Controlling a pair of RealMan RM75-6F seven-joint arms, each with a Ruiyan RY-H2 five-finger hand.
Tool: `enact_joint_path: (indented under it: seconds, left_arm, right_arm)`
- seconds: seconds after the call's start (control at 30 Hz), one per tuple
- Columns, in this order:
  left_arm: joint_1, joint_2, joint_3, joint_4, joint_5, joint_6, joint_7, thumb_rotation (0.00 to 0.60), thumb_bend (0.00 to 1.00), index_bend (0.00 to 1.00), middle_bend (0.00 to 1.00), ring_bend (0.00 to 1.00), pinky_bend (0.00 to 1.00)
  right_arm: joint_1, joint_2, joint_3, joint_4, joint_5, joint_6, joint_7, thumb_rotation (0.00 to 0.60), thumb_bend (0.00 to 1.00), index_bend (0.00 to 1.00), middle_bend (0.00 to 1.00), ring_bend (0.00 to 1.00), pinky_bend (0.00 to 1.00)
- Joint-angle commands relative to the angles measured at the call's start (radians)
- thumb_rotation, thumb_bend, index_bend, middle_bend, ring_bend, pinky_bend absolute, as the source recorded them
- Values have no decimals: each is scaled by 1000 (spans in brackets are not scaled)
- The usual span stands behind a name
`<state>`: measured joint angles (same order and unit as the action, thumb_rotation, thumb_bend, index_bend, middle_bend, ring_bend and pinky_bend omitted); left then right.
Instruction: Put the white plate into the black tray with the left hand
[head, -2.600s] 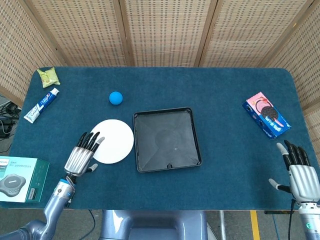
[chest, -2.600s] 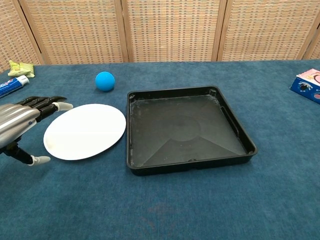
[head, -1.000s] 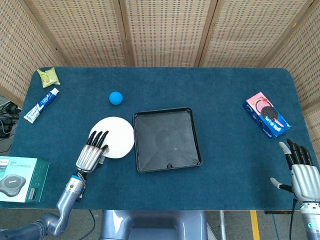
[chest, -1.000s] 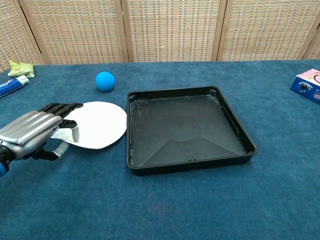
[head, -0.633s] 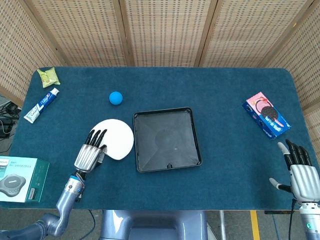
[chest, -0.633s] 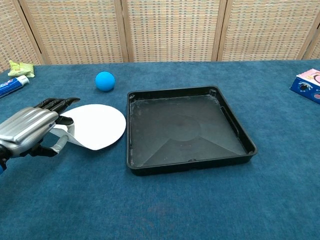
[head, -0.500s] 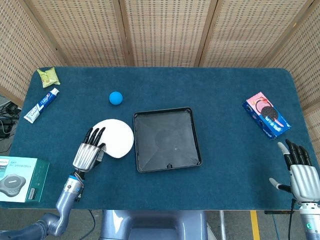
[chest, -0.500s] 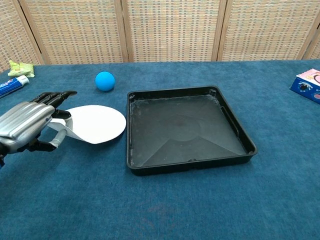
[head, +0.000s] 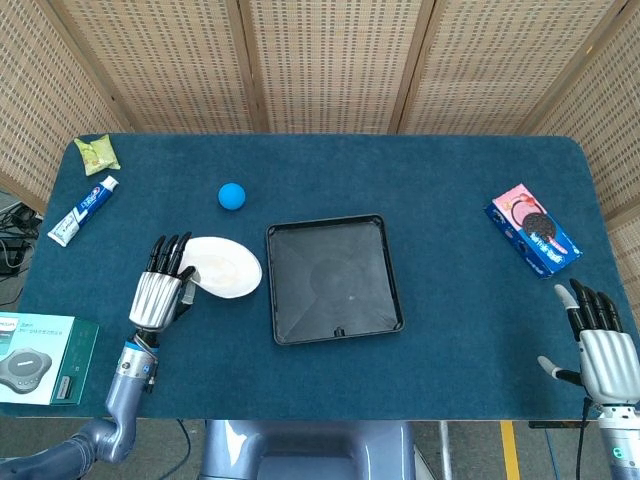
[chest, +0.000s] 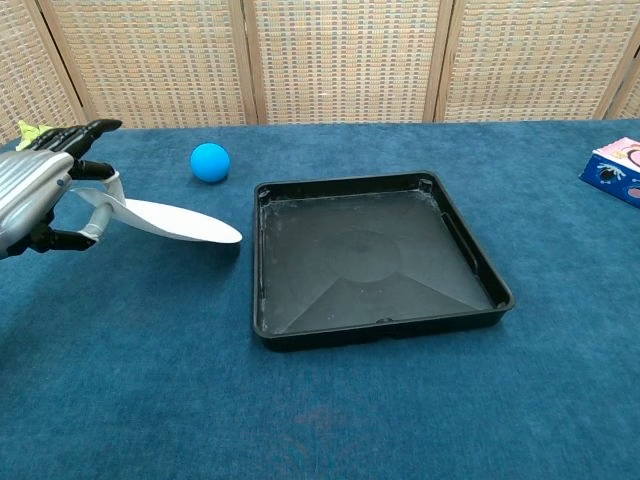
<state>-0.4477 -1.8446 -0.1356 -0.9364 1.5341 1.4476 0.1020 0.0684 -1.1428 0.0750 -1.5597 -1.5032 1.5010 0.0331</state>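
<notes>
i am holding the white plate (chest: 172, 222) by its left rim with my left hand (chest: 45, 190), thumb under the edge and the other fingers over it, as the chest view is showing. the plate is riding clear of the blue table (head: 450, 180), roughly level with a slight tilt, its free edge pointing toward the black tray (head: 332, 278). in the head view my left hand (head: 160, 288) is sitting left of the plate (head: 225, 266), and the plate is lying just beside the tray's left wall without overlapping it. i am judging the pickup as done and the carry as only beginning: nothing is resting inside the tray (chest: 372, 260), whose floor is showing bare. what is remaining is the move rightward over the near wall, the lowering onto the tray floor, and the letting go. the grip is covering only a small part of the rim, so i am expecting the plate may droop or slip during the carry. the blue ball (head: 232, 195) is sitting behind the plate's path, apart from it. my right hand (head: 604, 345) is resting at the near right corner with its fingers spread, grasping nothing, well apart from the cookie box (head: 533, 228).
</notes>
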Motion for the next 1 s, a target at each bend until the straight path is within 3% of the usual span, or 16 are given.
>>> enact_joint_path:
  seconds: [0.03, 0.27, 0.53, 1.0]
  left_arm:
    - [-1, -5, -3, 8, 11, 25, -10, 600, 528, 784, 0, 0, 0]
    - [-5, -16, -12, 22, 15, 56, -14, 600, 395, 822, 0, 0, 0]
    - [-14, -16, -19, 22, 17, 72, -12, 600, 312, 828, 0, 0, 0]
    - [-92, 12, -80, -40, 48, 115, 26, 600, 310, 837, 0, 0, 0]
  right_arm:
    - [0, 0, 0, 0, 0, 0, 0, 600, 171, 82, 0, 0, 0]
    - [0, -1, 0, 1, 0, 1, -1, 600, 170, 82, 0, 0, 0]
    - [-1, -2, 1, 3, 1, 2, -1, 600, 170, 82, 0, 0, 0]
    - [0, -3, 3, 8, 7, -2, -1, 600, 170, 82, 0, 0, 0]
